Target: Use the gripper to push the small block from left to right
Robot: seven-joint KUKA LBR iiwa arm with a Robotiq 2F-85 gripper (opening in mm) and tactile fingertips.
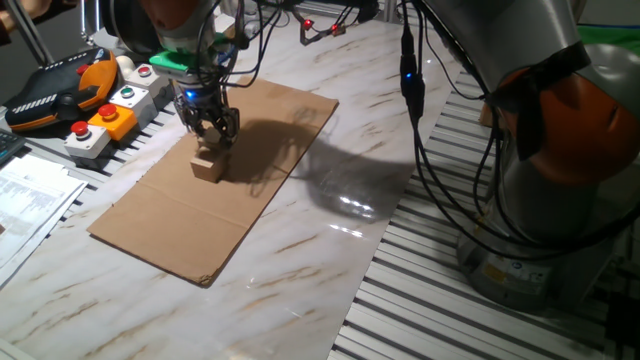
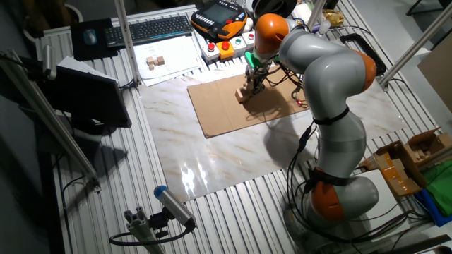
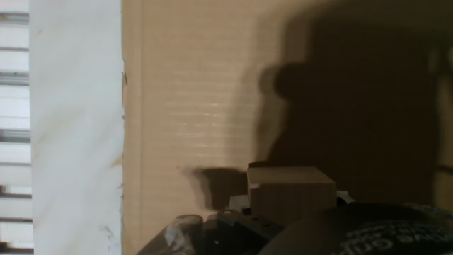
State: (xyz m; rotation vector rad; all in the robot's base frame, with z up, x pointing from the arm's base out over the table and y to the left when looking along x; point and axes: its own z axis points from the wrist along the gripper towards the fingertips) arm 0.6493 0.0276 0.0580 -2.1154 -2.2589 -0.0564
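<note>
The small wooden block (image 1: 208,167) stands near the middle of a flat cardboard sheet (image 1: 270,130). My gripper (image 1: 213,143), a black claw with a blue light above it, hangs just behind the block with its tips down at the block's top edge. The fingertips look partly open and hold the block. In the other fixed view the gripper (image 2: 252,87) sits beside the block (image 2: 244,96) on the cardboard (image 2: 226,113). In the hand view the block (image 3: 290,193) fills the lower middle, right against the dark gripper body.
A button box (image 1: 110,118) and an orange-black pendant (image 1: 55,88) lie to the left of the cardboard. Papers (image 1: 30,195) lie at the left edge. The arm's base (image 1: 545,200) and hanging cables (image 1: 420,130) stand at the right. The marble tabletop (image 1: 300,260) surrounds the cardboard.
</note>
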